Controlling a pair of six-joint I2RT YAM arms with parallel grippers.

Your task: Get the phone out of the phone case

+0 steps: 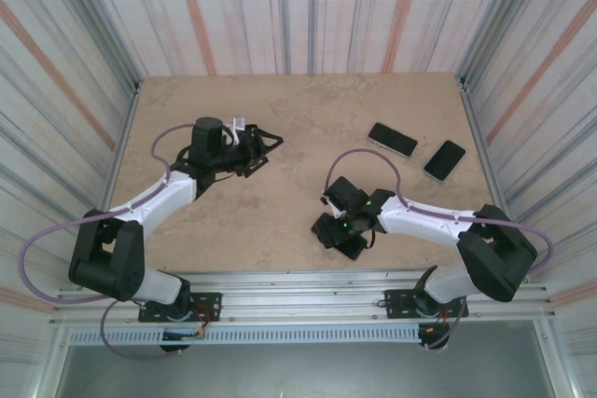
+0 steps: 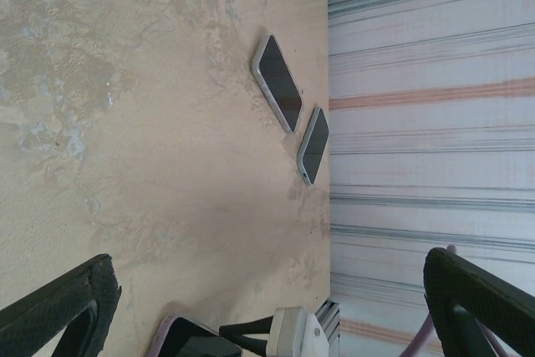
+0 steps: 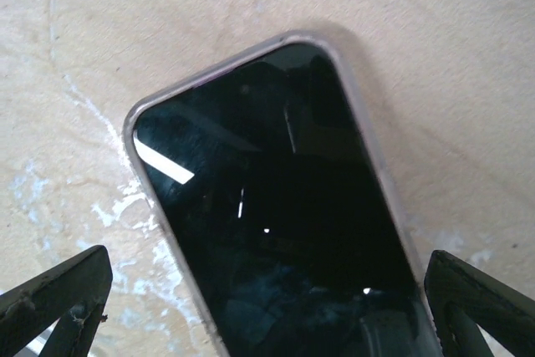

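On the tabletop (image 1: 280, 221), seen from above, three phones lie: the inner spare phone (image 1: 392, 140) and outer spare phone (image 1: 445, 159) near the far right corner, and the cased phone (image 1: 353, 251) under the right hand (image 1: 338, 233). The left wrist view has the left hand (image 2: 267, 307) spread wide over bare tabletop, holding nothing, both spare phones ahead. The right wrist view shows the right hand's fingers (image 3: 58, 298) wide apart either side of the cased phone, screen up, not gripping.

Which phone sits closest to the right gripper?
The black-screened phone in the pale case directly beneath the right gripper; the other two phones lie together farther back.
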